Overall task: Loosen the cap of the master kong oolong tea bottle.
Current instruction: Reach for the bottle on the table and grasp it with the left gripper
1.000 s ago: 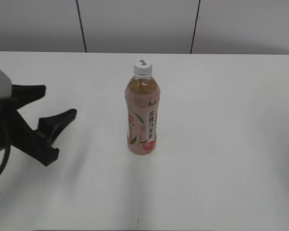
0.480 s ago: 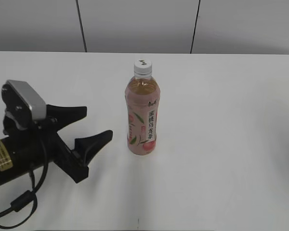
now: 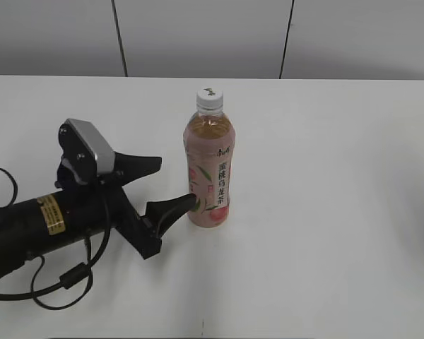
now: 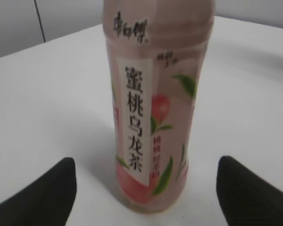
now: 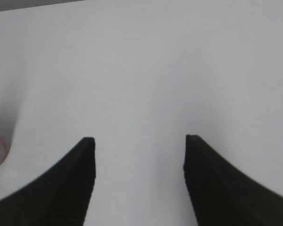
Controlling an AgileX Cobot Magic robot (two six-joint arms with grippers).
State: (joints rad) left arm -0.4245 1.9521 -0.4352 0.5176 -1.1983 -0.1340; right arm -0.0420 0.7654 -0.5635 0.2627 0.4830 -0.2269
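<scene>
Exterior view: your left pincer [image 3: 171,185], spread wide and empty, faces the upright master kong oolong tea bottle [image 3: 208,173] just to its right. It is the nearer arm; the cap [image 3: 209,98] sits well above it. The right pincer [image 5: 139,141] is partly open, over bare counter [image 5: 146,70].

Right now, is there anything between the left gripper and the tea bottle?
No. In the left wrist view, only bare white table lies between the open left gripper and the master kong oolong tea bottle; no object blocks the way.

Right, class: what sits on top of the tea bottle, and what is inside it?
A white cap with a small dark mark closes the bottle. Amber tea shows through the clear shoulder; lower down the pink label covers the contents.
</scene>
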